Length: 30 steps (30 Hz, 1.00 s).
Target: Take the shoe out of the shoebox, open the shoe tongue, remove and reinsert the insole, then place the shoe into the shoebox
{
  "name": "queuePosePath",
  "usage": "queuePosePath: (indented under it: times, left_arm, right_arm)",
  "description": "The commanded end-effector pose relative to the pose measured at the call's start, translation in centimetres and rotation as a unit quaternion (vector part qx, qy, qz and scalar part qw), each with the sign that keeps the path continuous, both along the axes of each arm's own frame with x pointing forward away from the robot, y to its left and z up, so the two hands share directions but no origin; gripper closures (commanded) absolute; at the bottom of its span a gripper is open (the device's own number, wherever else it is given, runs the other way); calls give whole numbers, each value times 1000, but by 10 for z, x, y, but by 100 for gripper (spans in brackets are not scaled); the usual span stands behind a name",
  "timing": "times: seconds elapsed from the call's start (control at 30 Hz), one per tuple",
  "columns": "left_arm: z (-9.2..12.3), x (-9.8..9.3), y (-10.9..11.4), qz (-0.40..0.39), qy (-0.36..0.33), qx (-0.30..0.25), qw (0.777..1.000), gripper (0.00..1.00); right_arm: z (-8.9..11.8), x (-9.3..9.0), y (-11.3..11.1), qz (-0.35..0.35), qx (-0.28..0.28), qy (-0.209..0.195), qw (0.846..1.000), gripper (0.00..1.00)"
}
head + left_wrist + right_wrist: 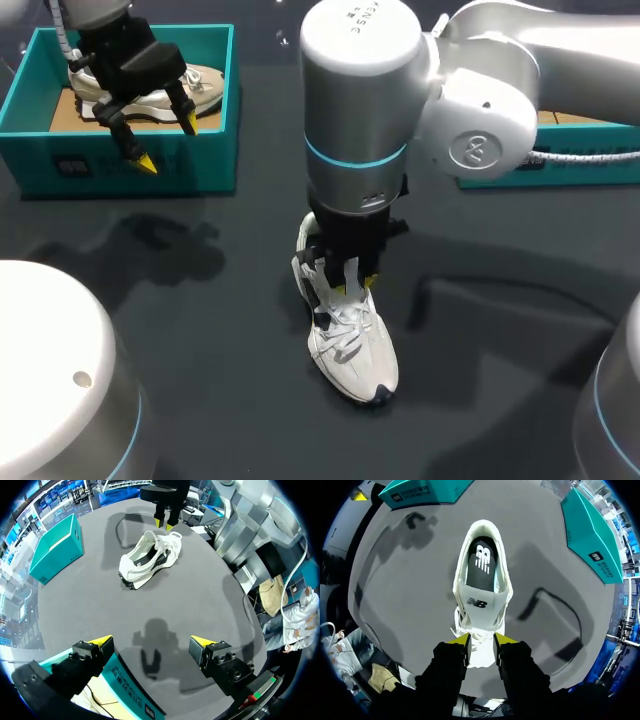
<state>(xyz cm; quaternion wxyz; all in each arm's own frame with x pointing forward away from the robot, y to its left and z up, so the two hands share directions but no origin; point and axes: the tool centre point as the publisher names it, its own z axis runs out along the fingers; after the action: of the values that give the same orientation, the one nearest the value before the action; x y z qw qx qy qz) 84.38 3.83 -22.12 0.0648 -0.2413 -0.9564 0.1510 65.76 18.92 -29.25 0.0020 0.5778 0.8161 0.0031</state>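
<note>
Now, your left pincer (168, 142): wide open and empty, hanging over the front wall of the teal shoebox (215, 150) at the worktop's far left.
Inside that shoebox: a beige-and-white shoe (205, 80) lies on the cardboard floor.
Your right arm: it reaches in to the middle of the dark worktop (200, 300).
Your right pincer (355, 285): low over the laces of the white sneaker (350, 345); you cannot tell whether it has hold of them.
White sneaker: upright on its sole on the worktop, outside both boxes, toe toward you and heel away.
Tongue (477, 602): just ahead of your right pincer, at the front of the shoe's opening.
Insole (481, 562): black, lying inside the sneaker.
Second shoebox (540, 165): teal, at the far right, partly hidden behind your right arm.
</note>
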Motion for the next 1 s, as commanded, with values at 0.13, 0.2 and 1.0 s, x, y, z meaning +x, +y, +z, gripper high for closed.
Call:
queuePosePath:
  times: [0.13,0.2,1.0]
  left_arm:
    - [0,0,0,-1,0,1,1000,0]
    - [0,0,0,-1,0,1,1000,0]
    - [0,0,0,-1,0,1,1000,0]
  right_arm:
    - [-28,23,8,15,20,12,1000,71]
    - [-33,28,10,20,26,14,999,70]
    - [-42,62,17,65,21,4,998,69]
